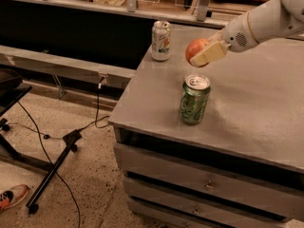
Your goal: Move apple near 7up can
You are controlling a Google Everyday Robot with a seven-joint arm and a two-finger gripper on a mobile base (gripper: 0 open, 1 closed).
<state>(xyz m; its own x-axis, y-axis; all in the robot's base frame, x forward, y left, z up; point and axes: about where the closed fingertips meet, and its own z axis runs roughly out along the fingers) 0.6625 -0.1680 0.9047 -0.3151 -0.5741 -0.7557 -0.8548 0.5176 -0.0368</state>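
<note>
Apple (194, 47) sits gripped in the end effector (200, 54) (clear of the table (256, 103)).

Arm (268, 22) reaches in from right; gripper (197, 56) aloft, fingers (210, 54) apparently clamped on apple (194, 47).

A grey drawer cabinet (190, 180) stands on speckled floor (95, 175), perhaps a shoe (13, 196) nearby.

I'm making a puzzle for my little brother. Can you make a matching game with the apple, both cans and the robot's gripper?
1 apple
2 7up can
3 green can
4 gripper

a upright near the table's front edge
b shut on the fruit, up behind the green can
c upright at the table's far left
d red-orange, in the air

Pairs: 1d, 2c, 3a, 4b
</note>
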